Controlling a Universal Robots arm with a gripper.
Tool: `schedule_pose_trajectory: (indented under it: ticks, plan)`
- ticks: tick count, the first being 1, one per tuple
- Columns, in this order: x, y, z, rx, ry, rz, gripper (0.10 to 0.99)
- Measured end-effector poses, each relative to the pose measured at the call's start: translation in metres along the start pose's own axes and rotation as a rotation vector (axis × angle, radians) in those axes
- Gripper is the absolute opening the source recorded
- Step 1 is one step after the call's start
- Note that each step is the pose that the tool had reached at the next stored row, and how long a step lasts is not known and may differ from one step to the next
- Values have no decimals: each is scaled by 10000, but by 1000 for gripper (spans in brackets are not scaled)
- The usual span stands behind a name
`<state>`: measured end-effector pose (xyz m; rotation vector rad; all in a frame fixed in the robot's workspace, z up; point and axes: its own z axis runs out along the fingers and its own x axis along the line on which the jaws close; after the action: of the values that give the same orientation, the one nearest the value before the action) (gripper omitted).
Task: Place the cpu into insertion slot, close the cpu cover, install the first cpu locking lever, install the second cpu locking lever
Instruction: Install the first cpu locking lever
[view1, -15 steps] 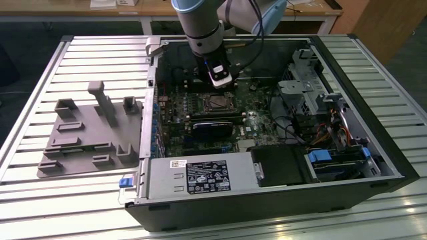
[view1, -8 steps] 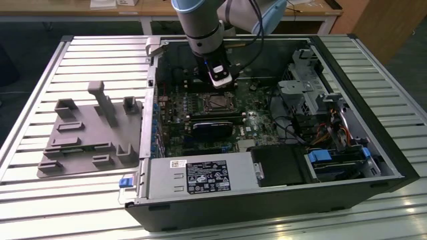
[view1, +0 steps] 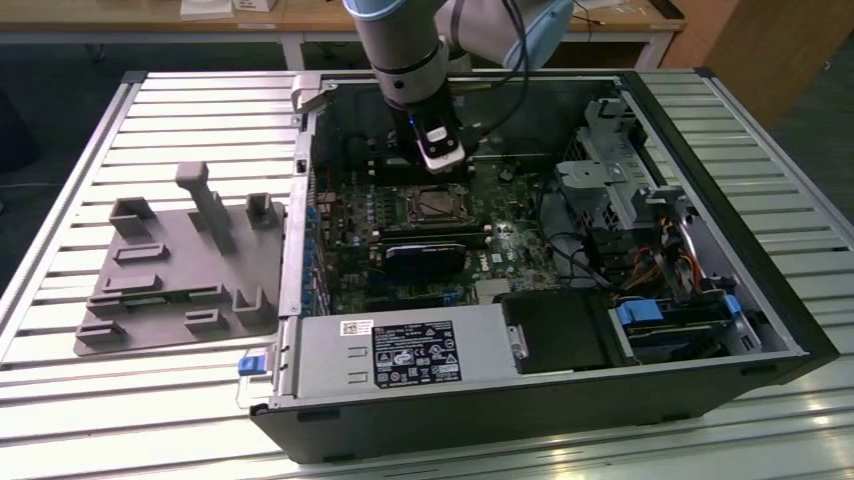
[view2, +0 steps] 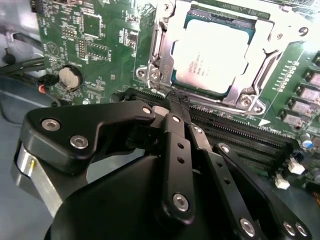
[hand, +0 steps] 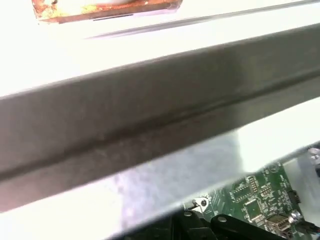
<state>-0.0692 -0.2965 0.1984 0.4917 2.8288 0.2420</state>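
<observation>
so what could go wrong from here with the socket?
1. The fingers look closed, their tip right at the lever wire along the cpu cover; a slip could scrape the green motherboard.
2. The cpu sits in the insertion slot under the cover; if it is not fully seated, clamping could stress it.
3. The memory slots lie just beside the fingertip, so sideways motion could hit them.

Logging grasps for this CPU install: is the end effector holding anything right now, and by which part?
It cannot be told. The end effector sits by the edge of the cpu cover, over the memory slots beside the seated cpu; no grip is visible.
</observation>
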Motion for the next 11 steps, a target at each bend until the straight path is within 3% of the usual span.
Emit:
schedule_pose_trajectory:
  ticks: [8,11]
  plan:
    - [-48,44,-202,-15,6,4,102]
    - [-50,46,-212,-19,6,5,102]
